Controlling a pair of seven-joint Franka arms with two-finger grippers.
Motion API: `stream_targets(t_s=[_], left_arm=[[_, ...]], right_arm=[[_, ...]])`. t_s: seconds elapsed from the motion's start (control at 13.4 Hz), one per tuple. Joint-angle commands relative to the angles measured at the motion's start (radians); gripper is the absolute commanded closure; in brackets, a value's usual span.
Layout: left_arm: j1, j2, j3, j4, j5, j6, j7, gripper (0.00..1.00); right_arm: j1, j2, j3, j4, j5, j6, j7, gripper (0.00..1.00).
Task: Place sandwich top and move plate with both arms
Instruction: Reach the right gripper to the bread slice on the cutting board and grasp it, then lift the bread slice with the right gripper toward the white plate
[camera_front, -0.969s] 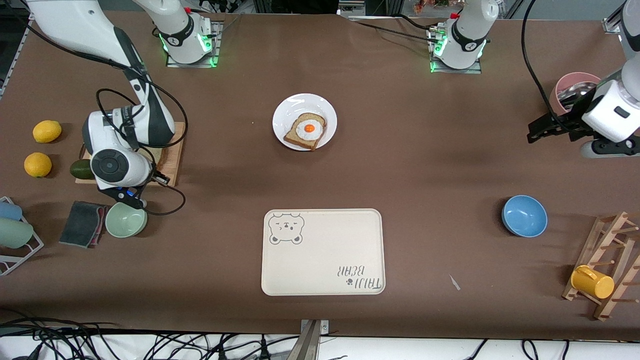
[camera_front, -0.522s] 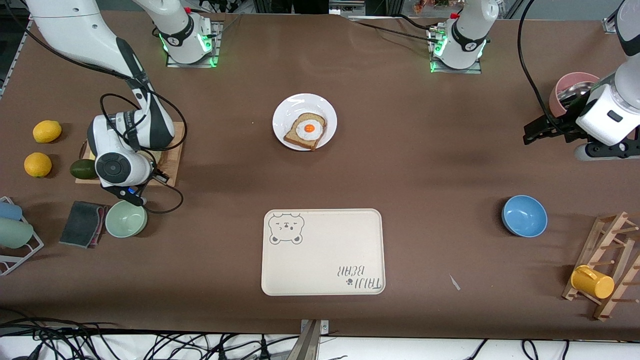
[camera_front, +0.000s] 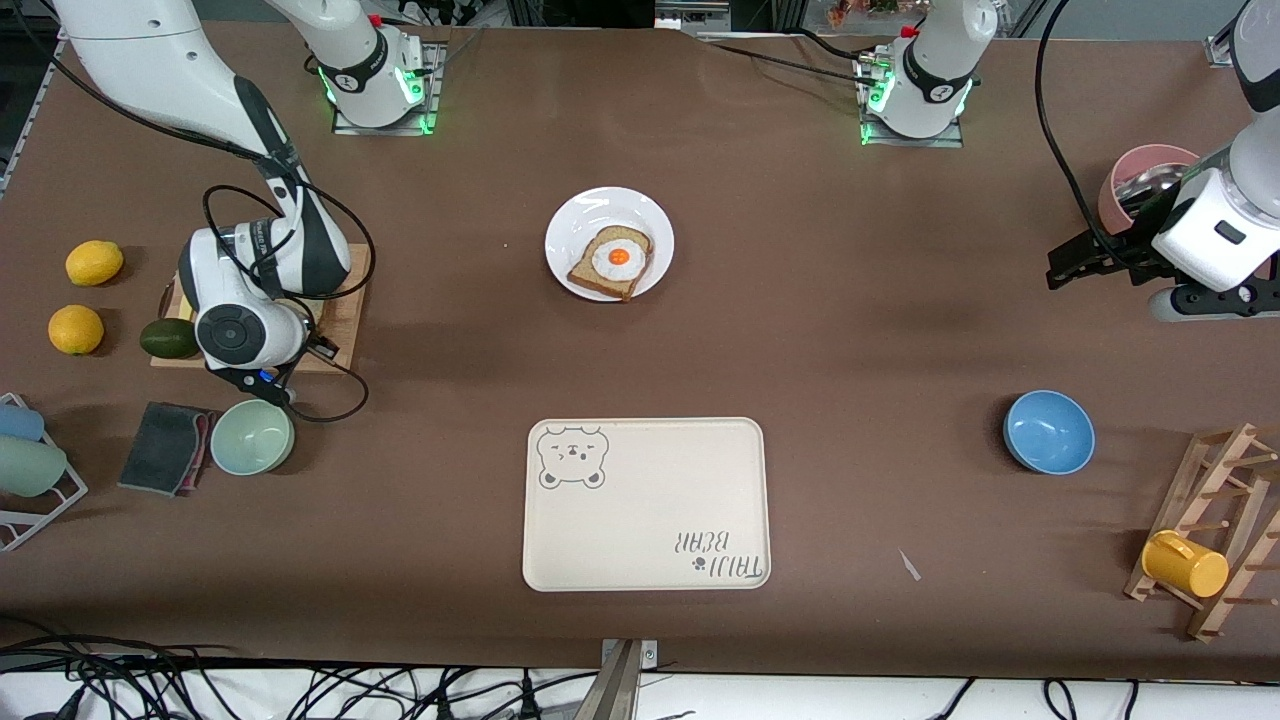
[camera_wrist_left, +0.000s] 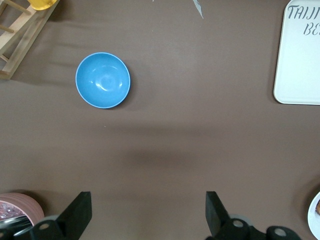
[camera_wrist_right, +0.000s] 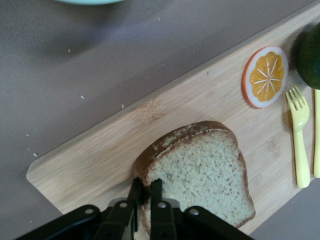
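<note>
Brown sandwich top (camera_wrist_right: 200, 172) on wooden board (camera_wrist_right: 150, 130), right claw (camera_wrist_right: 145, 192) now clamped on its crust; left claw (camera_wrist_left: 148, 212) apart, waiting.

A brown-covered table (camera_front: 850, 330) carries a round white plate (camera_front: 580, 215), cream bear tray (camera_front: 645, 520), blue bowl (camera_front: 1049, 431) and wooden cutting board (camera_front: 340, 340).

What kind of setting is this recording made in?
Likely a robotics lab staged as a kitchen: cables along the table's edge, toy-like toast with egg on a plate, a wooden cutting board.

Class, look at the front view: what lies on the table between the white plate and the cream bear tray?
Nothing: the front view shows only bare brown table between the plate and the tray.
</note>
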Motion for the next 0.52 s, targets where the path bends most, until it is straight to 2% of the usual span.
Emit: stream_targets(t_s=[0.0,0.22,0.45], left_arm=[[0.003,-0.003,-0.004,0.001,0.024,0.005,-0.008,0.00],[0.003,-0.001,-0.004,0.001,0.024,0.005,-0.008,0.00],[0.007,-0.001,-0.004,0.001,0.024,0.005,-0.005,0.00]], right_arm=[[-0.008,-0.010,0.005,-0.015,-0.020,0.007,0.016,1.00],[-0.006,-0.021,0.007,0.003,-0.020,-0.009,0.016,1.00],[0.004,-0.026,0.023,0.079,-0.006,-0.137,0.017,1.00]])
